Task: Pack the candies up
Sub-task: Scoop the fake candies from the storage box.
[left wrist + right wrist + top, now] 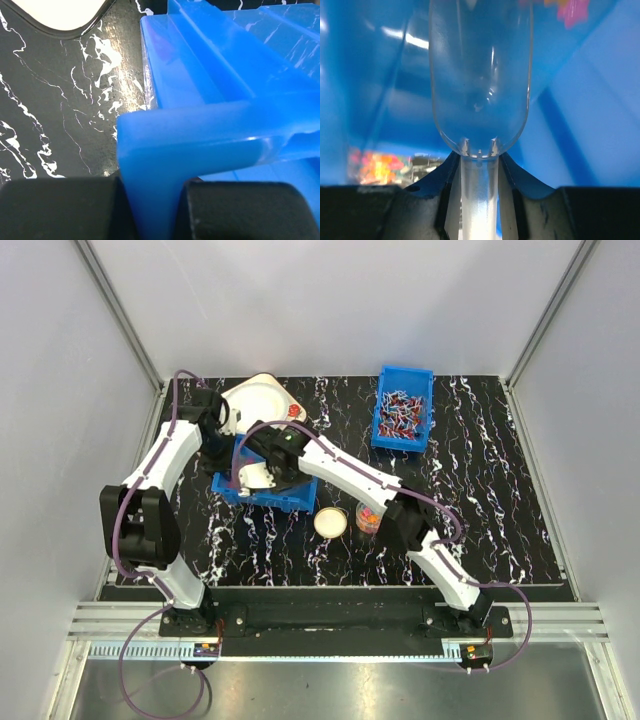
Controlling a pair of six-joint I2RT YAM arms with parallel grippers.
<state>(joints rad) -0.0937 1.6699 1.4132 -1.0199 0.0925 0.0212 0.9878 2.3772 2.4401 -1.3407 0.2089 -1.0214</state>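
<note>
left tool [152, 205]: closed hard on a corner wall of the translucent blue plastic bin [292, 503], one black finger on each side of the wall, at the bottom of the left wrist view.
right tool [479, 167]: nearly closed, gripping the stem-like handle of a clear plastic scoop [480, 75]; the scoop's rounded bowl points up the frame, with the bin's blue inside behind it.
candies: tiny round multicoloured candies [377, 167] show as a blurred pink, yellow and orange patch at the lower left of the right wrist view, left of and below the scoop's bowl. A second blurred patch sits at the top right edge. Whether either patch touches the scoop I cannot tell.
cup: in the top view a small clear cup [368, 519] holding more of these sweets stands on the black marbled table [500, 500], right of the bin and partly under the right arm.
lid: a white round lid [330, 522] lies just left of the cup.
far bin: a second blue bin [424, 400] of wrapped sweets stands upper right.
tray: a white dark-rimmed tray [262, 400] lies above the gripped bin.
</note>
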